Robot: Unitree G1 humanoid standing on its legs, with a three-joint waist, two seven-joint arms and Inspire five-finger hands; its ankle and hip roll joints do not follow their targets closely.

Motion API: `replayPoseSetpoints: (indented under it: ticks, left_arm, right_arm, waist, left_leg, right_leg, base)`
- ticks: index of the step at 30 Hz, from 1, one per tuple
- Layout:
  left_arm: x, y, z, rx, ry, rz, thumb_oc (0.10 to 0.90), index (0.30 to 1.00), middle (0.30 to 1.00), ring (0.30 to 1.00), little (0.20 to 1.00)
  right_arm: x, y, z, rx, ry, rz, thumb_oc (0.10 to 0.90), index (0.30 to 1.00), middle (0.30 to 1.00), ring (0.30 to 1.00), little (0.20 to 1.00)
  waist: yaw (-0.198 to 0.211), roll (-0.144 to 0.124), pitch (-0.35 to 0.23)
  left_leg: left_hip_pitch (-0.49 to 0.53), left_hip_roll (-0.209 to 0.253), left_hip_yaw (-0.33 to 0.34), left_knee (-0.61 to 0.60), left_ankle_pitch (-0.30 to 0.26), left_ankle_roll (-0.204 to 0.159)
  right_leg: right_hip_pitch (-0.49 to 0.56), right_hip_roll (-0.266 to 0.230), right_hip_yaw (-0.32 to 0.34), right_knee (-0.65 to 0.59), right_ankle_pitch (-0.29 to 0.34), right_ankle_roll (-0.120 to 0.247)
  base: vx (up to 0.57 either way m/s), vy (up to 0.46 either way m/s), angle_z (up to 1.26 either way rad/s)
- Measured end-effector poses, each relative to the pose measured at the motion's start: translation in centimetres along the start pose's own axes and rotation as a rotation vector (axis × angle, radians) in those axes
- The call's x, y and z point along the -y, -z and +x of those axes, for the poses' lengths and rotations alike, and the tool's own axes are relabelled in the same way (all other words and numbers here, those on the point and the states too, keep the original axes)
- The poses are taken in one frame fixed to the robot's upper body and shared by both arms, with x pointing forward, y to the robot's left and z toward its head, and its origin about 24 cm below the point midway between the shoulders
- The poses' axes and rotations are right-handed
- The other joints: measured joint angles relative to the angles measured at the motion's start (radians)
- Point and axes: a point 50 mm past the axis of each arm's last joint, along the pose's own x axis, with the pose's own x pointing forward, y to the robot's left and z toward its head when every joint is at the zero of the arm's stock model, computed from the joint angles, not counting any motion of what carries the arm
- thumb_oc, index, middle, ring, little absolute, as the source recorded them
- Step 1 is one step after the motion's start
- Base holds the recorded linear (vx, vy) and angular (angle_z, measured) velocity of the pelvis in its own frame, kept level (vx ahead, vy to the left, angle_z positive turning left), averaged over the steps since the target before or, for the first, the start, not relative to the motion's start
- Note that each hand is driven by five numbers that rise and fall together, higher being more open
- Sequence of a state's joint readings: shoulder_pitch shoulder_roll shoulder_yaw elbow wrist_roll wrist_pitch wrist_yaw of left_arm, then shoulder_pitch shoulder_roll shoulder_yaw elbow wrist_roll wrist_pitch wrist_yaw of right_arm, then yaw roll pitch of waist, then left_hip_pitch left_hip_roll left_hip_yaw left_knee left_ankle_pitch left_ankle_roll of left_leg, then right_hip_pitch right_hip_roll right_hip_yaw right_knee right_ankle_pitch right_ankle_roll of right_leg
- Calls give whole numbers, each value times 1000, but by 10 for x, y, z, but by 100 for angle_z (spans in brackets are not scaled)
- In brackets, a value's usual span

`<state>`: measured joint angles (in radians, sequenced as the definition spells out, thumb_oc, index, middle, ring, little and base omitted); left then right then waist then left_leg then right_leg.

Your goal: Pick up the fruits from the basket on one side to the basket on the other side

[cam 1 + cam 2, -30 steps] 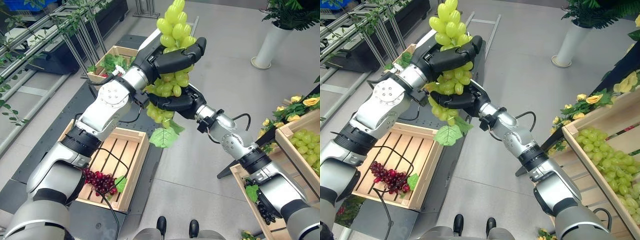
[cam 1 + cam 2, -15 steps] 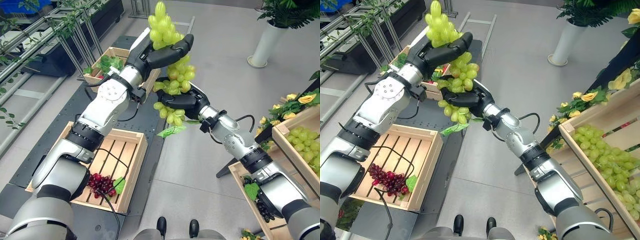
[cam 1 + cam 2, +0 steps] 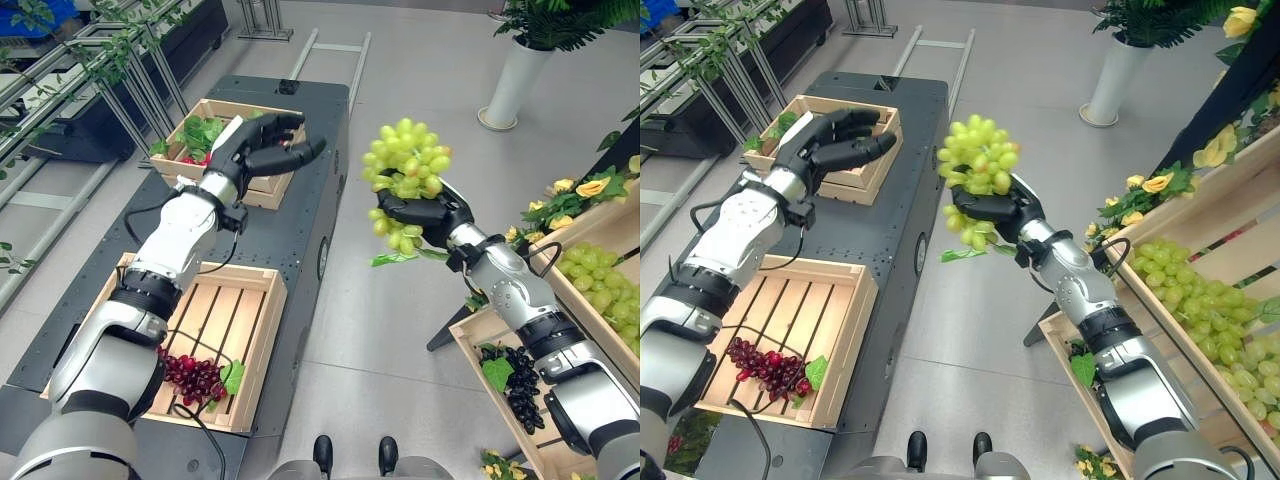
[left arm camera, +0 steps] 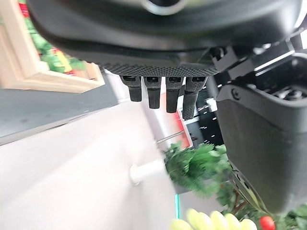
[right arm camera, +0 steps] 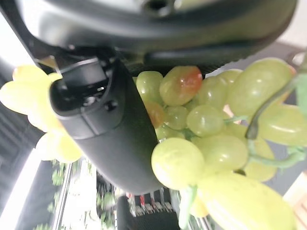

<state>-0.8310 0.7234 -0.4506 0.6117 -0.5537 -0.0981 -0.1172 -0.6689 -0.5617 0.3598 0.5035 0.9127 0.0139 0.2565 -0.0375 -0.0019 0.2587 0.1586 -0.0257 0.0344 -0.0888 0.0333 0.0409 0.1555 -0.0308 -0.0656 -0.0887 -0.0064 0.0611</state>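
A bunch of green grapes (image 3: 405, 170) with a leaf hangs in the air over the floor, and my right hand (image 3: 425, 211) is shut on it from below. The right wrist view shows the grapes (image 5: 206, 124) pressed against the thumb (image 5: 103, 120). My left hand (image 3: 268, 150) is open and holds nothing, its fingers (image 4: 158, 96) straight, above the far wooden crate (image 3: 205, 108). A bunch of red grapes (image 3: 193, 374) lies in the near slatted crate (image 3: 255, 345) on the dark cart. At the right, a crate of green grapes (image 3: 1200, 300) and a lower crate with black grapes (image 3: 518, 385) stand.
The dark cart (image 3: 290, 230) carries both left crates. A white plant pot (image 3: 510, 85) stands at the back right. Yellow flowers (image 3: 585, 190) border the right stand. Metal rails with vines (image 3: 90, 70) run along the far left.
My left hand has let go of the green grapes, opened and swung left over the far crate. My right hand has carried the bunch right and lower. The camera has shifted.
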Motion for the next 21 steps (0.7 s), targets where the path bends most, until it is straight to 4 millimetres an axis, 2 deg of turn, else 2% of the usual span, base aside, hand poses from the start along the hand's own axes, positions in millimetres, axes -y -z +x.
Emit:
replayPoseSetpoints:
  ticks: [6, 8, 11, 13, 16, 18, 21]
  left_arm:
    - [-5, 29, -26, 13, -67, -140, 800, 900, 900, 900, 900]
    - [-5, 41, -42, 53, -154, -244, 800, 900, 900, 900, 900]
    - [2, 60, -56, 18, -197, -301, 800, 900, 900, 900, 900]
    - [15, 79, -68, -38, -220, -348, 800, 900, 900, 900, 900]
    - [38, 105, -83, -124, -243, -419, 800, 900, 900, 900, 900]
    - [65, 138, -107, -255, -244, -472, 800, 900, 900, 900, 900]
    - [93, 170, -140, -427, -217, -498, 800, 900, 900, 900, 900]
  right_arm:
    - [25, 25, -32, -138, 48, -154, 400, 300, 300, 300, 300]
    - [24, 33, -45, -159, 45, -205, 400, 300, 300, 300, 300]
    - [16, 35, -53, -185, 6, -340, 400, 300, 300, 300, 300]
    - [8, 34, -56, -178, -25, -410, 400, 300, 300, 300, 300]
    - [3, 27, -62, -147, -37, -416, 400, 300, 300, 300, 300]
    - [3, 20, -71, -122, -23, -398, 400, 300, 300, 300, 300]
    - [13, 17, -83, -130, 28, -342, 400, 300, 300, 300, 300]
  waist:
    - [-6, -6, -3]
    - [-7, -10, -5]
    - [-20, -18, -9]
    - [-33, -28, -14]
    - [-41, -45, -25]
    - [-58, -63, -37]
    - [-71, -84, -50]
  left_leg:
    - [0, 4, 21, -1, -1, 0]
    - [0, 6, 28, -1, -2, 1]
    - [1, 8, 34, -1, -2, 1]
    - [2, 8, 39, -1, -2, 2]
    - [2, 8, 61, -1, -5, 5]
    - [2, 9, 85, -1, -6, 7]
    - [2, 12, 121, -1, -9, 8]
  right_leg:
    - [-12, 8, 28, 0, 12, 0]
    - [-16, 9, 36, 0, 15, 0]
    - [-23, 13, 58, 0, 23, 0]
    - [-26, 14, 65, 0, 26, 2]
    - [-40, 17, 91, 0, 34, 4]
    - [-45, 18, 113, -1, 40, 6]
    - [-59, 20, 141, -1, 48, 8]
  base:
    - [19, 6, -16]
    - [11, 6, -16]
    - [16, 10, -15]
    - [23, 14, -13]
    - [46, 10, -24]
    - [56, 2, -34]
    - [18, -1, -35]
